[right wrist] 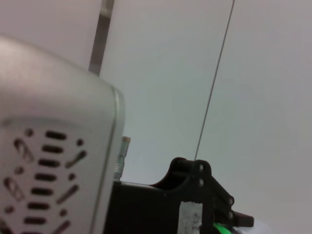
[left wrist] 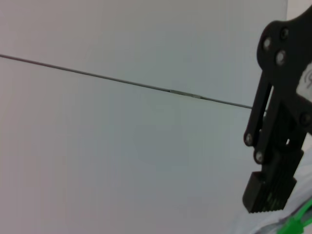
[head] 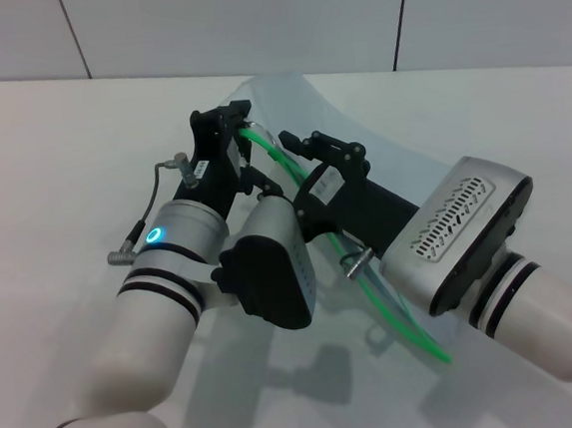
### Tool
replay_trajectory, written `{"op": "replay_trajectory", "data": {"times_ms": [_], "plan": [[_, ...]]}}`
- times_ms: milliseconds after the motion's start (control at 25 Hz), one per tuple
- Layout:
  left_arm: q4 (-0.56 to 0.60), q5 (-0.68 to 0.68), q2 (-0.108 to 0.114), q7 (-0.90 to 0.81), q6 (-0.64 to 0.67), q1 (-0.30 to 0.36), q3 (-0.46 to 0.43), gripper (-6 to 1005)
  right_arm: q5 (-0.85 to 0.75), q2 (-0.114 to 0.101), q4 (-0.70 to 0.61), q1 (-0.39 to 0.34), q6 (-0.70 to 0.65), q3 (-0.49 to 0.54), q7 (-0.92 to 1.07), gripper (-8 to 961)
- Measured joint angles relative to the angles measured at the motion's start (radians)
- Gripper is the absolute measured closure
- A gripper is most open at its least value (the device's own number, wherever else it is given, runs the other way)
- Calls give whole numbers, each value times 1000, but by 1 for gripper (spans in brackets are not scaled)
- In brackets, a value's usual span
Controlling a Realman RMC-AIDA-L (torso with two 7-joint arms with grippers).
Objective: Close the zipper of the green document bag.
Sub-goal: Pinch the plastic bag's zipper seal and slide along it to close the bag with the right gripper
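on the table, green document bag (head: 381, 156) zipper (head: 400, 314) running near-to-far, left gripper's jaw state unclear, right gripper part open

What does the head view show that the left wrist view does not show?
Only the head view shows both arms, the left gripper and right gripper meeting at the far end of the bag, and the long run of the zipper toward the robot. Only the left wrist view shows a black finger close up against the wall. Both show a part of the green zipper.
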Motion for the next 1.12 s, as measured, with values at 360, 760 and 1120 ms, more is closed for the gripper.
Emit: {"op": "replay_trajectory", "data": {"times_ms": [360,760,1120], "plan": [[0,1,-1,0,0,-3,8,948,0,0,13,0,5,1,0,488],[-2,1,-2,2,0,-9,10,947,5,1,18,0,9,1,0,614],[-3,2,-2,3,-1,-12,20,948,6,1,25,0,8,3,0,663]]}}
